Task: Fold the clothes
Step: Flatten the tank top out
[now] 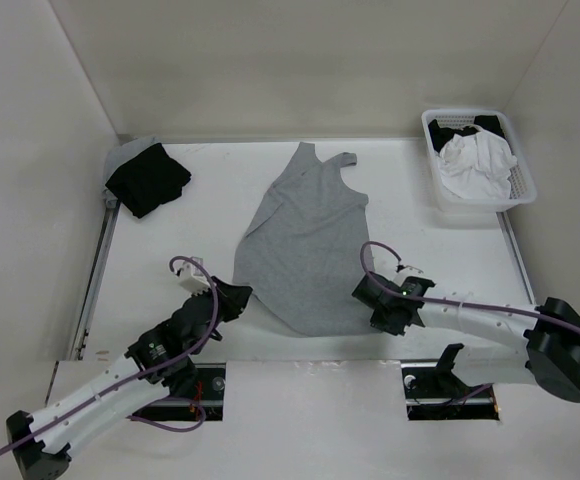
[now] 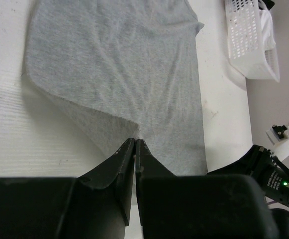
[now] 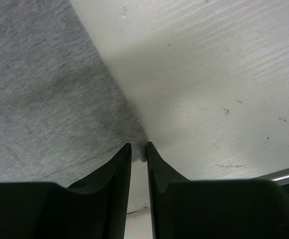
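Left claw (image 2: 135, 142) pressed closed, right claw (image 3: 138, 145) with fingers narrowly apart, both held low, pointing inward

The tank top (image 3: 45, 84) runs off the right wrist view's top and left edges; whether the right gripper (image 3: 138, 145) pinches its corner cannot be told. The basket (image 2: 245, 42) is cropped by the left wrist view's top edge.

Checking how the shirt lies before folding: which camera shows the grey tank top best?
Top external: the whole grey tank top shows, straps to hem, spread on the table. Left wrist shows the body, straps cut off; right wrist only an edge patch.
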